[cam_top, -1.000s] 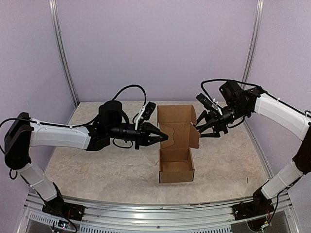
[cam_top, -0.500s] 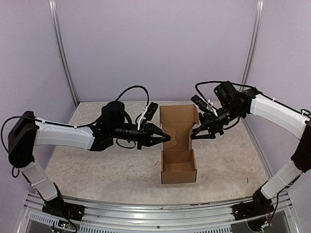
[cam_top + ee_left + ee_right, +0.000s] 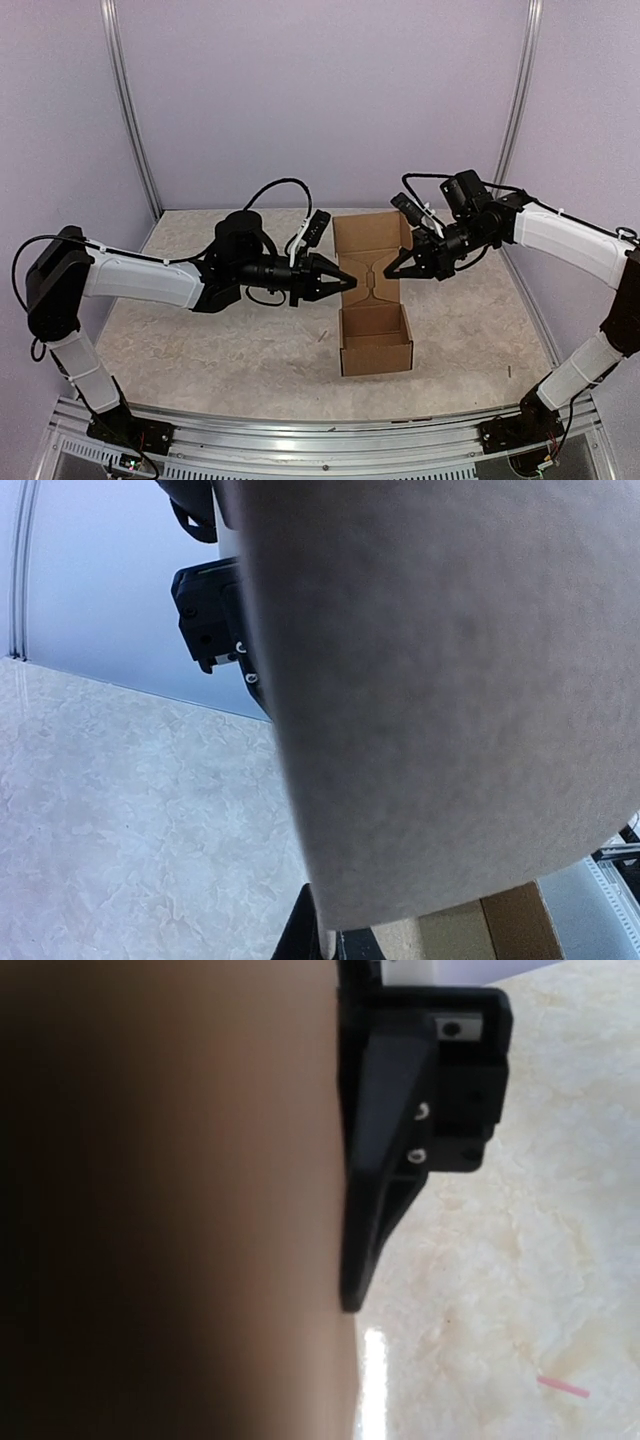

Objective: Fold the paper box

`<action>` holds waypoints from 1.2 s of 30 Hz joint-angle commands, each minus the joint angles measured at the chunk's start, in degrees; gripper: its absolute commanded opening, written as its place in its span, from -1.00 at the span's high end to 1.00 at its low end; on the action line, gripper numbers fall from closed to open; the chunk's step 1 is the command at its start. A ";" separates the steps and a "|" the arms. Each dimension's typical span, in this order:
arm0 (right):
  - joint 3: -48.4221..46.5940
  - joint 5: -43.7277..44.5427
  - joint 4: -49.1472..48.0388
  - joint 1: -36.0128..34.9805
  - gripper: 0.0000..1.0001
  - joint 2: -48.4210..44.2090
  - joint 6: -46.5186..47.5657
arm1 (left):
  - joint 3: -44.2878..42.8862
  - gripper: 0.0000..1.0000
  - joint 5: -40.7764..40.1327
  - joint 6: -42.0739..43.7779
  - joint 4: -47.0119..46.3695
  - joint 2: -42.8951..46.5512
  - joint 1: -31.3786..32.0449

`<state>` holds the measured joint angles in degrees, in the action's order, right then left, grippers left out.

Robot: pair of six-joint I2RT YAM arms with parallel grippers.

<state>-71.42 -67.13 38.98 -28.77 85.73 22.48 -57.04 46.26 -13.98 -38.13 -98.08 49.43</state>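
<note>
The paper box (image 3: 375,340) is brown cardboard, a half-formed open tray on the table with its lid panel (image 3: 372,235) standing up at the back. My left gripper (image 3: 350,282) reaches in from the left and is shut on the box's left side flap. From the right, my right gripper (image 3: 392,272) is shut on the right side flap. In the left wrist view blurred cardboard (image 3: 450,680) fills most of the frame, its edge running down into my left gripper (image 3: 335,935). In the right wrist view cardboard (image 3: 170,1210) lies against one black finger (image 3: 380,1160) and hides the other.
The table (image 3: 200,330) is pale and marbled, with purple walls behind and at the sides and a metal rail (image 3: 300,420) along the near edge. A small pink scrap (image 3: 560,1388) lies on the table to the right.
My right gripper moved left to the box's right flap and shut on it. The box and my left gripper shifted slightly to the right.
</note>
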 commanded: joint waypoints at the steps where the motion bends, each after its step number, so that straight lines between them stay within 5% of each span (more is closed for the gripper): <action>1: 1.68 1.61 -6.36 -1.31 1.00 -1.29 -3.06 | -3.61 0.88 -1.19 -1.63 -2.78 -2.39 3.08; 6: 2.99 3.40 -7.20 -1.29 1.00 -2.76 -3.04 | -4.87 0.71 -1.99 -1.60 -0.86 -3.46 3.59; 12: 3.86 3.16 -7.34 -1.29 1.00 -3.21 -3.09 | -5.11 1.00 -2.33 -0.84 -0.58 -4.25 3.99; 17: 4.58 2.57 -7.48 -1.28 0.64 -2.37 -3.53 | -4.20 1.00 -1.96 -0.68 -2.57 -3.90 4.17; 20: 4.75 2.22 -7.78 -1.28 0.61 -1.90 -3.83 | -3.09 1.00 -2.05 -0.63 -4.44 -3.31 4.18; 27: 4.91 2.41 -7.70 -1.33 0.98 -1.61 -3.60 | -1.19 1.00 -4.07 -0.36 -6.39 -2.19 4.06; 33: 4.77 4.34 -7.31 -1.28 1.00 -2.89 -2.87 | -0.84 0.93 -4.68 -0.36 -5.86 -2.01 3.88; 36: 4.70 4.31 -6.29 -1.29 0.65 -3.64 -1.98 | -0.08 1.00 -4.84 -0.59 -6.90 -1.83 3.74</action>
<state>-67.29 -65.32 31.66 -29.21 82.98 19.42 -58.26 40.95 -15.03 -42.22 -101.21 52.12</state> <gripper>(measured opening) 0.067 0.041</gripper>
